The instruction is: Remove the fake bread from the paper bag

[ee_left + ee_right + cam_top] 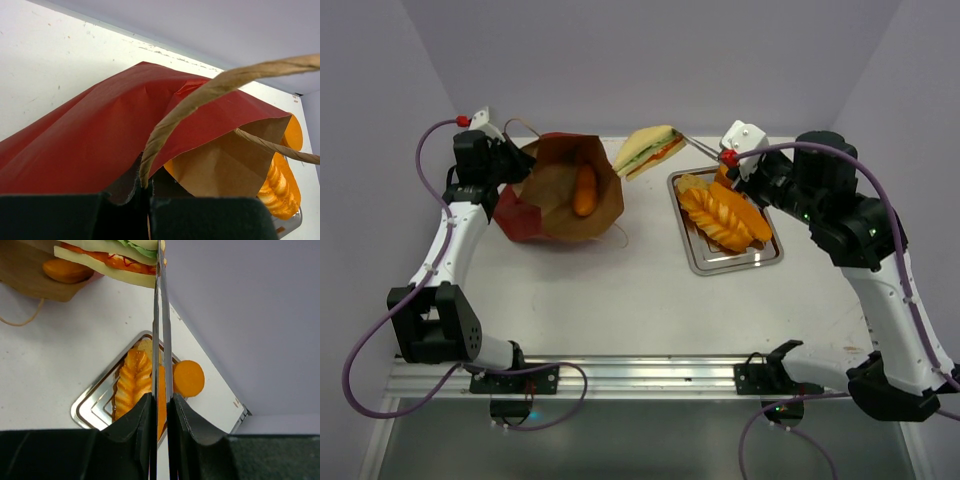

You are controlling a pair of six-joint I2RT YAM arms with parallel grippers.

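Observation:
The red paper bag (565, 195) lies at the back left with its brown mouth open, and one orange loaf (585, 190) of fake bread shows inside. My left gripper (510, 160) is shut on the bag's twine handle (200, 97), at the bag's left rim. My right gripper (728, 165) is shut on thin metal tongs (161, 330). The tongs' tips pinch the triangular sandwich (648, 150) in the air between bag and tray. A braided loaf lies in the steel tray (720, 262). A round bun (188, 378) sits at the tray's far side.
The purple back wall stands close behind the bag and tray. A loose loop of the bag's other handle (620, 235) trails on the white table between bag and tray. A metal rail (620, 375) runs along the table's near edge.

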